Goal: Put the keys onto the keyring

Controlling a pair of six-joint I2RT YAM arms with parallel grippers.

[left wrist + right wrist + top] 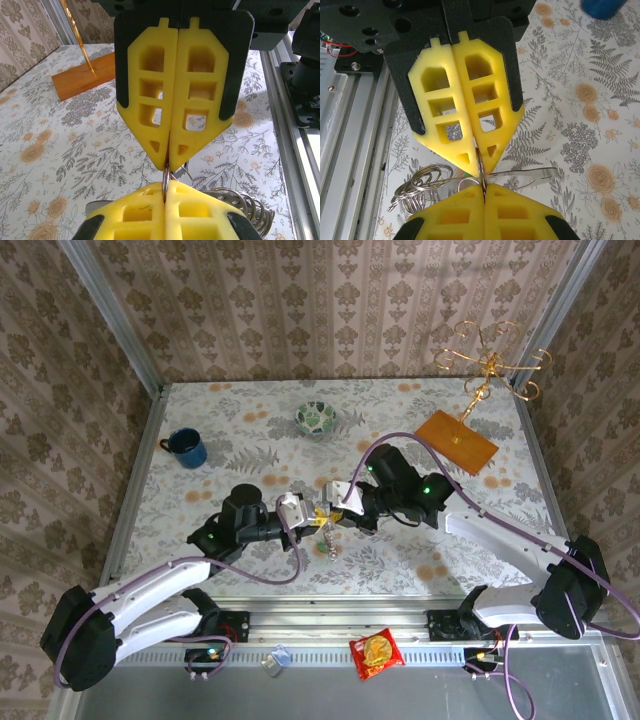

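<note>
Yellow lattice-fingered left end effector [166, 189]: clamped tight on a thin silvery wire keyring [165, 177], above the centre of the floral-patterned bench [60, 150]. Black-and-yellow right end effector [168, 164]: set tip to tip, closed on the same loop. Bunch of small silvery keys [420, 187]: hung at 8 o'clock of the pinch. Progress judged partial: ring secured; whether any key is threaded cannot be told.

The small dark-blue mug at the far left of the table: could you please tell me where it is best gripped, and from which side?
Probably best to take the small dark-blue mug by the rim opposite its handle, coming straight down from above, one finger inside and one outside. It stands upright with its mouth open upward, and the handle juts leftward, leaving that wall free.
</note>
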